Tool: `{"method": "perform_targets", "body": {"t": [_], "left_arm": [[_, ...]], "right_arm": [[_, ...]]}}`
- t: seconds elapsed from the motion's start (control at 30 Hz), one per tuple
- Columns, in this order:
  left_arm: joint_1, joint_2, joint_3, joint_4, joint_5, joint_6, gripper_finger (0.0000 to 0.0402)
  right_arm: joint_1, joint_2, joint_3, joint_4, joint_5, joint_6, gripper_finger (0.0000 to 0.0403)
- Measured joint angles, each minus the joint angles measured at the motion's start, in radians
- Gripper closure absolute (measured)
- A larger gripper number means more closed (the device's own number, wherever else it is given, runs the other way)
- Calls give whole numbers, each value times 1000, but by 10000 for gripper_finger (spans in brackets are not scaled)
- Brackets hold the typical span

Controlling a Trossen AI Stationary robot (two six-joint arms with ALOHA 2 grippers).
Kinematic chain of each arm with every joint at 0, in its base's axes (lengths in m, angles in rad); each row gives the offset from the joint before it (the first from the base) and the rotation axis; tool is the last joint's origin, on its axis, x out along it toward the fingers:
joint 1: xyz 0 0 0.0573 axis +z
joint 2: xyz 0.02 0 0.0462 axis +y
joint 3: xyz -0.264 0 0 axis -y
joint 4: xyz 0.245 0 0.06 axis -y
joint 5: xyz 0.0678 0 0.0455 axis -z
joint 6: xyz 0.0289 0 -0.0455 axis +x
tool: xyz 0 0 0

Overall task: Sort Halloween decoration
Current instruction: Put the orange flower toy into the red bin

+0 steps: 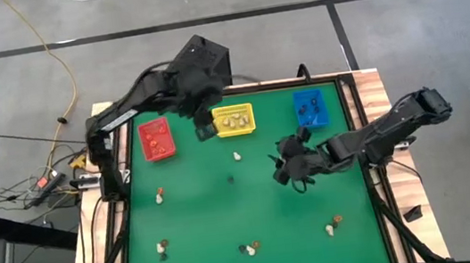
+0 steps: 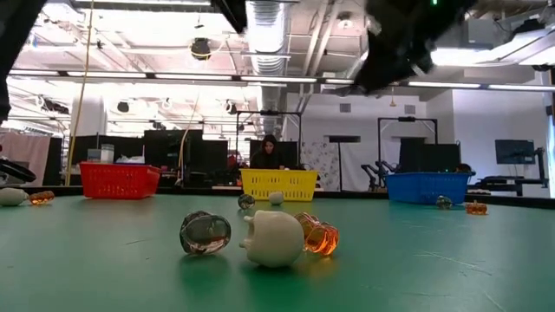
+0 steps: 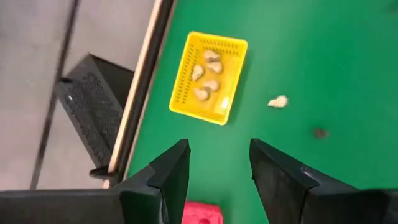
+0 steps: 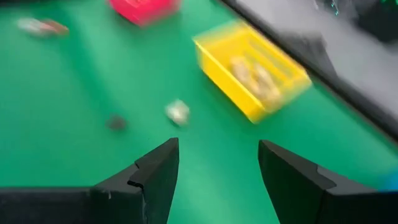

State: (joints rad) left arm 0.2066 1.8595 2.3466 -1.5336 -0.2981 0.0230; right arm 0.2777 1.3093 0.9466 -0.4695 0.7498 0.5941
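1. Three bins stand in a row along the upper part of the green table in the high view: a red bin at left, a yellow bin in the middle, a blue bin at right.
2. Five cream trinkets lie in the yellow bin, as the left wrist view shows; the red bin holds a few orange bits, too small to count.
3. Two loose pieces sit mid-table below the yellow bin: one cream trinket and one small dark trinket just below and left of it.
4. Four little clusters of Halloween decoration lie elsewhere on the mat: one at left centre, one at lower left, one at bottom centre, one at lower right.
5. One cluster shows close up in the low view: a clear-dark round piece, a cream pumpkin shape lying on its side with its stem end toward frame left, and an orange piece touching its right side, long axis running left to right.
6. Two arms are over the table. The left gripper hangs between the red and yellow bins, fingers spread with nothing between them.
7. The right gripper hovers at centre right, below the blue bin, its fingers also parted and empty.
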Motion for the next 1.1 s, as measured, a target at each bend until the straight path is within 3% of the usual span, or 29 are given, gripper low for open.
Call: {"method": "perform_targets", "body": {"t": [0.13,0.23,0.33,0.53,0.63,0.73,0.87,0.97,1.03,1.1], "left_arm": [[-92,-98,-68,-38,-111,-58,244],[-178,-187,-225,20,-179,-94,244],[-265,-339,-443,148,-215,-133,244],[-437,-659,-1009,681,-200,-120,244],[-513,-809,-1265,991,-171,-84,244],[-572,-911,-1496,1285,-162,-37,244],[-620,-997,-1731,1587,-151,54,244],[-630,-1052,-1835,1706,-155,144,244],[-630,-1086,-1861,1709,-154,169,244],[-630,-1123,-1867,1722,-160,163,244]], "right_arm": [[-44,5,0,-259,-5,262,154],[-54,17,-19,-394,-10,442,154],[-39,34,-64,-440,-86,542,154],[106,30,-90,-436,-414,625,154],[206,24,-48,-412,-452,669,154],[294,34,-17,-271,-394,605,154],[347,106,-14,117,-264,311,154],[327,196,-8,366,-254,86,154],[295,249,21,397,-244,17,154],[250,280,67,290,-210,31,155]]}}
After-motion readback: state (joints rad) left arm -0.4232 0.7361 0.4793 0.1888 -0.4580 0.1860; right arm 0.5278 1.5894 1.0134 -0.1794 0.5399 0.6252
